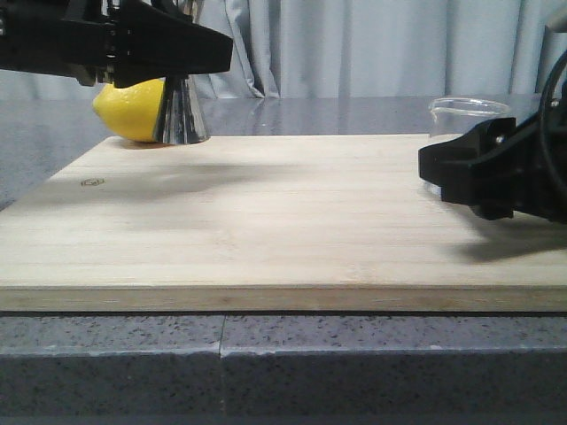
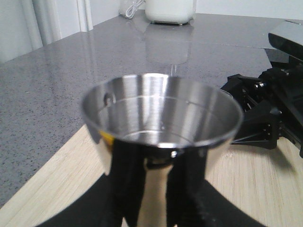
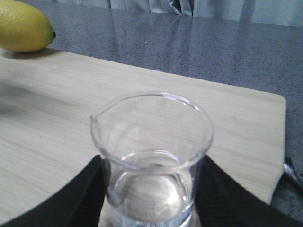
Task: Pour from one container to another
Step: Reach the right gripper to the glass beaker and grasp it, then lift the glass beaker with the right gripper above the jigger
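The steel jigger (image 1: 182, 113) is held up over the board's far left part, its open upper cup (image 2: 158, 111) filling the left wrist view. My left gripper (image 2: 156, 170) is shut on its narrow waist, a black finger (image 2: 124, 189) on each side. The clear glass beaker (image 3: 151, 142), with a little clear liquid in its bottom, is at the board's right side (image 1: 468, 115). My right gripper (image 3: 151, 194) is shut on its lower wall, with the fingers (image 3: 90, 189) pressed to both sides. In the front view the right gripper (image 1: 443, 173) hides the beaker's lower half.
A yellow lemon (image 1: 131, 111) lies right behind the jigger at the far left (image 3: 23, 26). The wooden board (image 1: 266, 221) lies on a grey speckled counter (image 1: 354, 115). A white appliance (image 2: 170, 10) stands far back. A shiny metal object (image 3: 292, 171) lies off the board's edge.
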